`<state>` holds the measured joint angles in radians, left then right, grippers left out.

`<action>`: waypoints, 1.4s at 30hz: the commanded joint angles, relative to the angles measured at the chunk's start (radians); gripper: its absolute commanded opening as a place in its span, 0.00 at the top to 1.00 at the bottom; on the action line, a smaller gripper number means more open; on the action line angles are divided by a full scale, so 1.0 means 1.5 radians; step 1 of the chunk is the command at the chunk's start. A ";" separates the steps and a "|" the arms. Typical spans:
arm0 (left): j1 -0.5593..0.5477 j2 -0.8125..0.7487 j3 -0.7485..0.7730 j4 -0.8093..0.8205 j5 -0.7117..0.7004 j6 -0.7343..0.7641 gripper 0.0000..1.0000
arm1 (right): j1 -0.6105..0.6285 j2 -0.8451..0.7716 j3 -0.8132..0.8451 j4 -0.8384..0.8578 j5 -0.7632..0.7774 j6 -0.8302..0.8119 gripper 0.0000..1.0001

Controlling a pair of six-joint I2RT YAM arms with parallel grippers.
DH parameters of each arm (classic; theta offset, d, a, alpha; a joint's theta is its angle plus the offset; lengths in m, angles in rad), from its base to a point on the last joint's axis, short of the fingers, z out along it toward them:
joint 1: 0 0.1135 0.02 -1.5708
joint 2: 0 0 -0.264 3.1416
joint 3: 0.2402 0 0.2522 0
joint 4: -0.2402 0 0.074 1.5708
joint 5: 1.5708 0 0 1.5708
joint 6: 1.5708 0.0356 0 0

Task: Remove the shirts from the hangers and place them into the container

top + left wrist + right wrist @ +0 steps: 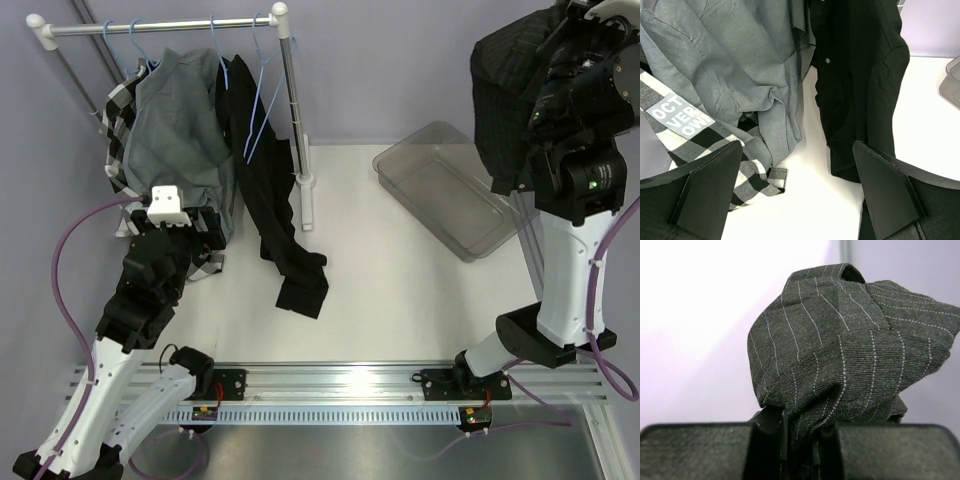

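The right tool is clamped on a dark pinstriped fabric shirt, held high beside the clear grey-tinted plastic tub. The left tool gapes apart near a plain black shirt hanging on a light-blue wire hanger

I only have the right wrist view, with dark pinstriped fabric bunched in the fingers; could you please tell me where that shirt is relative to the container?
Observer: The right gripper holds the dark pinstriped fabric shirt high at the far right. From above, its lower edge overlaps the far right corner of the clear grey-tinted plastic tub.
Operator: Does anything hang on the rack?
Observer: Yes, a plain black long-sleeved shirt hangs at the white clothes rail, its tail on the white table.
Operator: And the other arm?
Observer: The left gripper is open, low beside a grey shirt.
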<state>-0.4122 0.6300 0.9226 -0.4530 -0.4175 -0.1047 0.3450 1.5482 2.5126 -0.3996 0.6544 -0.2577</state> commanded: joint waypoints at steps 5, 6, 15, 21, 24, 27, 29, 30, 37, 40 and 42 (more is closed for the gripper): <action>0.003 -0.003 -0.005 0.043 0.000 0.001 0.01 | -0.093 0.006 -0.160 0.086 -0.034 0.014 1.00; 0.003 -0.003 -0.004 0.043 0.000 0.001 0.01 | -0.102 0.007 -0.184 0.089 -0.042 0.024 1.00; 0.003 -0.006 -0.006 0.042 -0.002 0.002 0.01 | -0.170 0.058 -0.355 0.115 -0.131 0.131 1.00; 0.003 -0.004 -0.005 0.042 0.001 0.001 0.01 | -0.170 0.109 -0.326 0.096 -0.208 0.168 1.00; 0.003 -0.006 -0.005 0.041 -0.003 0.001 0.01 | -0.170 0.111 -0.347 0.109 -0.225 0.208 1.00; 0.003 -0.007 -0.006 0.042 -0.004 0.002 0.01 | -0.170 0.104 -0.408 0.143 -0.225 0.227 1.00; 0.002 -0.006 -0.007 0.042 -0.004 0.001 0.01 | -0.173 0.111 -0.444 0.149 -0.197 0.233 1.00; 0.002 -0.007 -0.007 0.042 -0.004 0.001 0.01 | -0.175 0.114 -0.455 0.149 -0.191 0.236 1.00; 0.003 -0.008 -0.006 0.042 -0.004 0.001 0.01 | -0.226 0.126 -0.567 0.093 -0.191 0.350 1.00; 0.003 -0.008 -0.006 0.042 -0.002 -0.001 0.01 | -0.258 0.179 -0.566 0.013 -0.207 0.409 1.00; 0.003 -0.010 -0.006 0.041 -0.002 -0.001 0.01 | -0.266 0.210 -0.554 -0.056 -0.222 0.425 1.00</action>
<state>-0.4122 0.6289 0.9222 -0.4530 -0.4175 -0.1051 -0.0387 1.8091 1.6619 -0.3580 0.3450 0.2756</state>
